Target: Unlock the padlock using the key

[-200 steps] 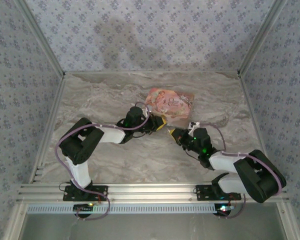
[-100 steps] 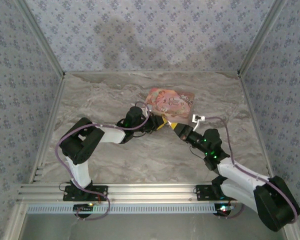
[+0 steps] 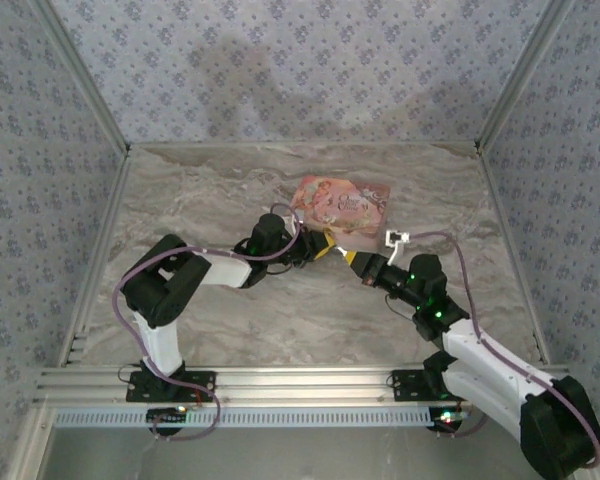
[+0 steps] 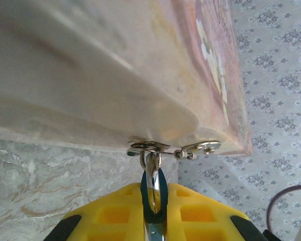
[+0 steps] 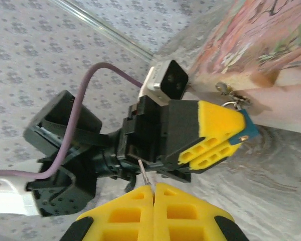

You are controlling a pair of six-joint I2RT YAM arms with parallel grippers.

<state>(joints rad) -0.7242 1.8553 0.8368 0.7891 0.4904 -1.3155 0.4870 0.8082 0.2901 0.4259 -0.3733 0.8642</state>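
Marbled grey tabletop (image 3: 200, 200) lies under both arms. Well above it the right gripper (image 5: 153, 188) has its yellow fingers pressed together on a thin metal key (image 5: 144, 174), whose blade pokes out of the seam toward the left gripper (image 3: 321, 246). That one is clamped on the padlock (image 4: 162, 190), a teal body pinched between its yellow fingers. The shackle rises from it through the metal hasp (image 4: 149, 147) at the edge of a pink box (image 3: 342, 205).

Since a second ago the right arm has unfolded: its elbow, then tucked in at the lower right, is now stretched out along the near right side. Its gripper has risen and turned and is still near the padlock, with the key tip short of it — not touching. The left arm, the padlock and the box have not moved.

The box lies flat toward the back of the table. Aluminium rails (image 3: 280, 385) edge the near side and corners, and walls (image 3: 280, 70) papered in a small blue-grey floral print close the space on three sides.
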